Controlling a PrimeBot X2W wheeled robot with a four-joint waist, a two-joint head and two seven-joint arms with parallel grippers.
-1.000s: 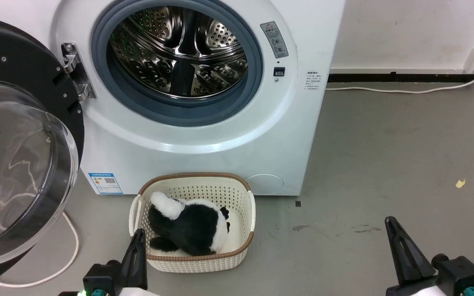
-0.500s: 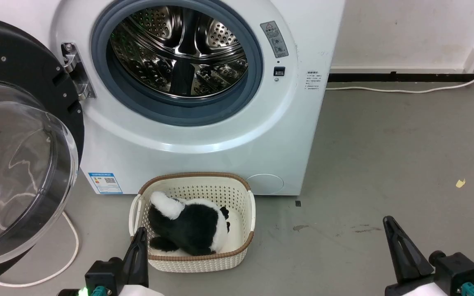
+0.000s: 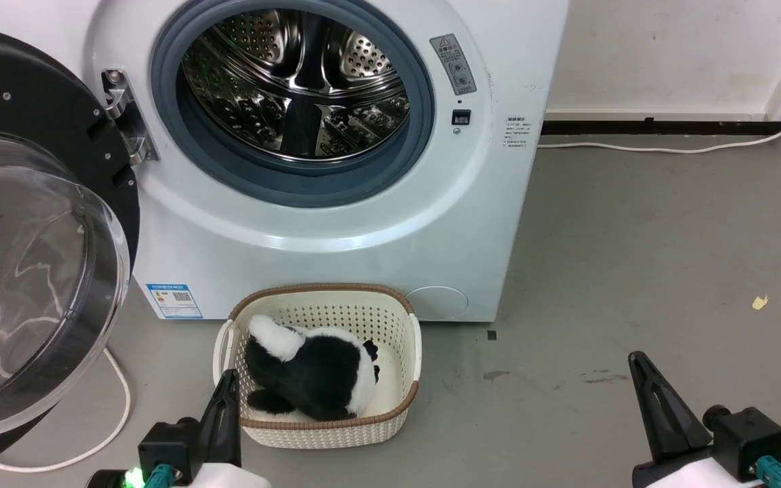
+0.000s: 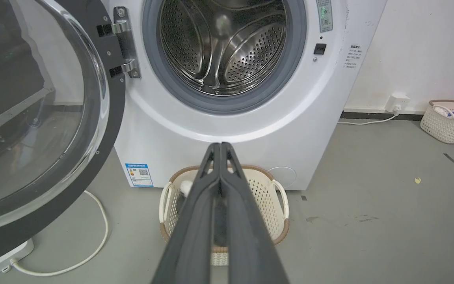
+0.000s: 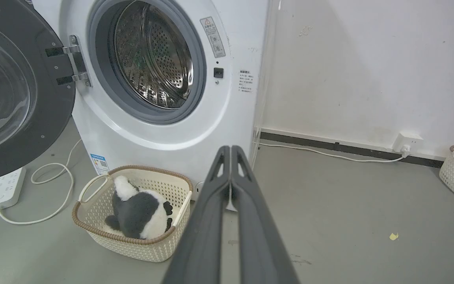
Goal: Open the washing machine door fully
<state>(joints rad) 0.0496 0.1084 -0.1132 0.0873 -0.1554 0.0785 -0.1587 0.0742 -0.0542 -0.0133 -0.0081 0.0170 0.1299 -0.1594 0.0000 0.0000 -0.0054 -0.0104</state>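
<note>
The white washing machine (image 3: 336, 224) stands ahead with its steel drum (image 3: 295, 81) exposed. Its black-rimmed washing machine door (image 3: 24, 230) with the clear glass bowl hangs swung out to the left on its hinge (image 3: 123, 115); the door (image 4: 38, 118) also fills the left of the left wrist view, and the door (image 5: 14, 90) shows at the left of the right wrist view. My left gripper (image 3: 228, 379) is shut and empty, low by the basket. At the lower right, well away from the machine, my right gripper (image 3: 636, 362) is shut and empty too.
A cream basket (image 3: 411, 339) holding a black-and-white plush toy (image 3: 316, 373) sits on the floor in front of the machine. A white cable (image 3: 116, 407) loops under the door to a power strip (image 5: 4, 189). Another basket (image 4: 447, 122) stands at the far right wall.
Both grippers have shifted slightly at the bottom of the head view. The door and the basket have not moved.
</note>
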